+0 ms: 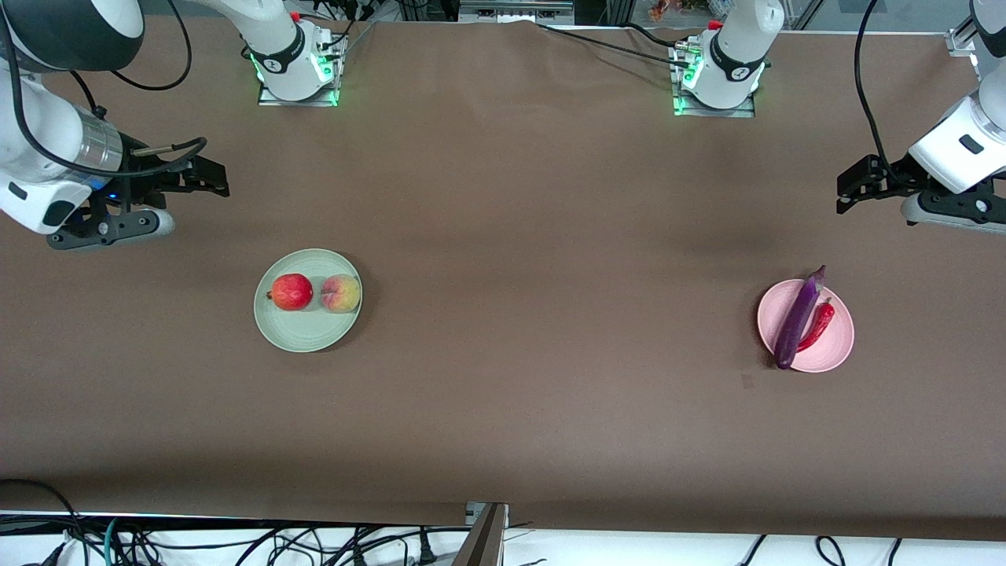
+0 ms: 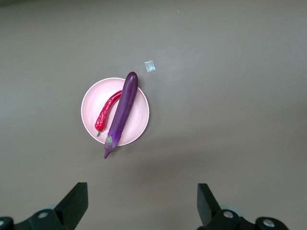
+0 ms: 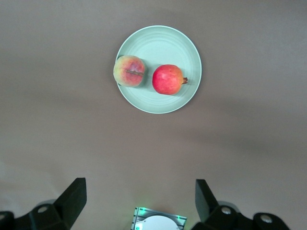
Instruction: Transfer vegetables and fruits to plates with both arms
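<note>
The pale green plate lies toward the right arm's end of the table and holds the red pomegranate and the pinkish-orange peach side by side. They also show in the right wrist view: the plate, the pomegranate and the peach. The pink plate lies toward the left arm's end and holds the purple eggplant and the red chili pepper. The left wrist view shows the same plate, eggplant and chili. My right gripper and left gripper are open and empty, each raised over bare table beside its plate.
The two arm bases stand along the table's edge farthest from the front camera. A small pale scrap lies on the brown table near the pink plate. Cables hang below the edge nearest to the front camera.
</note>
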Motion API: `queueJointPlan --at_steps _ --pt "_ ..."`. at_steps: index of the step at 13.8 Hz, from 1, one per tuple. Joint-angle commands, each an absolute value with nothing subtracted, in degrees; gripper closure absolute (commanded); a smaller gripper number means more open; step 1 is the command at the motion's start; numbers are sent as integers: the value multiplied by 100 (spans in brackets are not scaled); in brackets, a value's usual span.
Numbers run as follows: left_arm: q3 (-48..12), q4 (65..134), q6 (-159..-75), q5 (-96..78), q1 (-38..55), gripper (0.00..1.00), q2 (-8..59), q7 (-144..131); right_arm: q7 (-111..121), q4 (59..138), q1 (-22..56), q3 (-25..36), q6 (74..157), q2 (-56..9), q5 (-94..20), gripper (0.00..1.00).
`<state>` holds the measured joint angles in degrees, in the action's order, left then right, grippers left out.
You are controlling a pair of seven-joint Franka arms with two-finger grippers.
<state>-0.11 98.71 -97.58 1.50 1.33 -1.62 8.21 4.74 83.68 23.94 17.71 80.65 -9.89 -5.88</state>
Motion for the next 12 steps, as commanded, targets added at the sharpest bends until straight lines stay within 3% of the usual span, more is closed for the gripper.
queueJointPlan --at_steps 1,3,5,12 --pt "-35 9677 -9615 18 105 0 -79 826 404 8936 1576 855 8348 -397 -335 0" --pt "-35 9677 -9615 18 114 0 -79 817 413 9534 1101 327 8796 16 -167 0" --pt "-35 9668 -9615 18 106 0 -79 826 492 9405 801 54 8859 -52 34 0" --pt "-35 9668 -9615 18 106 0 -79 826 448 9229 887 -17 8842 -123 185 0"
